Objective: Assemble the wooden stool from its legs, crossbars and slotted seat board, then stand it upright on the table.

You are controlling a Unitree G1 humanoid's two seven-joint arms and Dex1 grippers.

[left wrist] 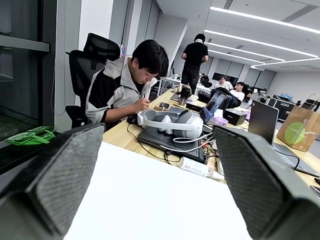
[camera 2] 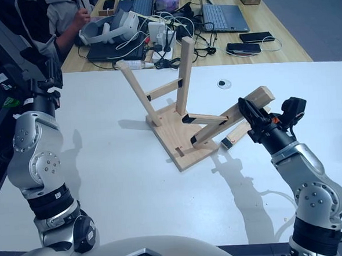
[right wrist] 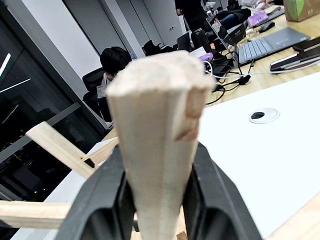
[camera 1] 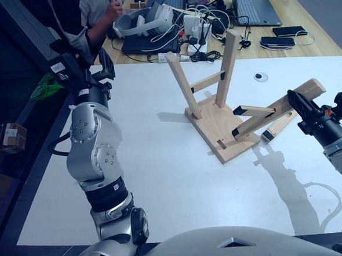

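At the right of the frame the right gripper [camera 1: 296,104] is clamping a tilted leg [camera 1: 270,115] whose lower end is sitting by the seat board [camera 1: 208,123] at centre, and I reckon it is wanting squaring over its slot before pressing, while the left gripper [left wrist: 160,182] is hanging open, upper left.

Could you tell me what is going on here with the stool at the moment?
The stool is partly built. The seat board lies on the table with two legs standing up from it, joined by a crossbar. The right gripper is shut on a third leg, held slanted with its lower end at the board. Another wooden piece lies loose nearby. The left gripper is open and empty, raised at the table's left side.
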